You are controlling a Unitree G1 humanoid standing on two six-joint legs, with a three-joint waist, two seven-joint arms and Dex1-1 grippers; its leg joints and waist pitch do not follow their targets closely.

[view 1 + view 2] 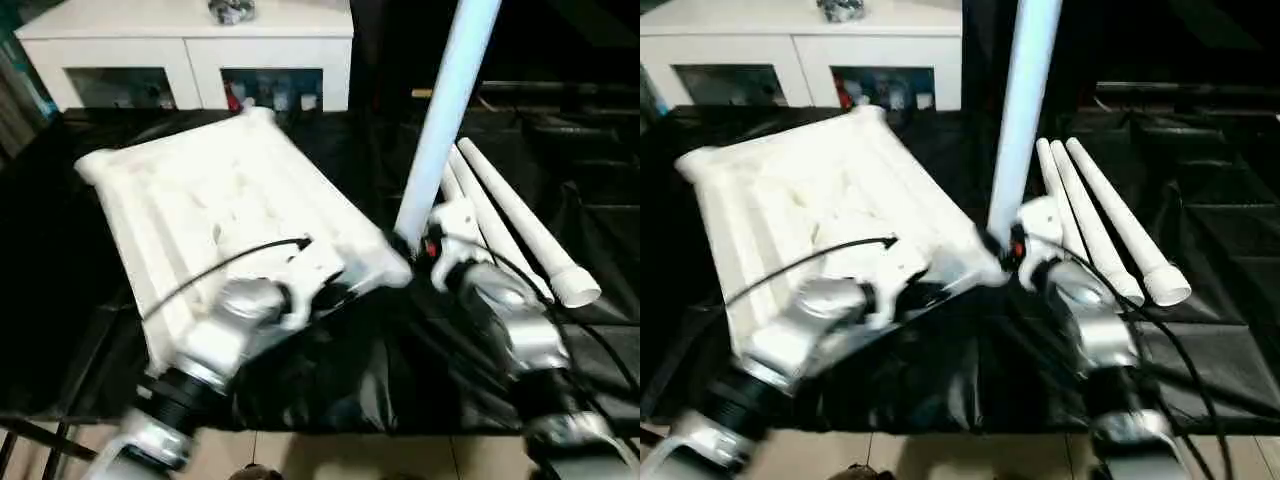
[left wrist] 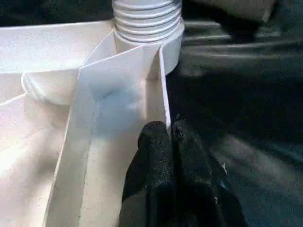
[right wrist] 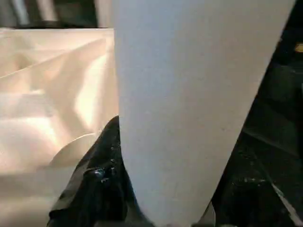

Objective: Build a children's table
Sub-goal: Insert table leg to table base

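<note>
top: square white ribbed plastic tabletop (image 1: pixel 215 215), underside up, my left gripper (image 2: pixel 169 137) pinching its rim wall
leg: long round white leg (image 1: pixel 445 115) upright at the corner, clamped in my right gripper (image 1: pixel 418 247)
room: three spare white legs (image 1: pixel 520 225) lying just right of it

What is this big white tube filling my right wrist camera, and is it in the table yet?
Observer: It is a table leg, standing upright, with the right tool closed on its lower end at a corner of the table top.
Operator: Seated?
Observer: The left wrist view shows its threaded end at the corner socket, threads exposed.
Operator: What holds the top?
Observer: The left tool pinches the rim beside that corner.
Operator: Other legs?
Observer: Three loose legs lie on the black cloth.
</note>
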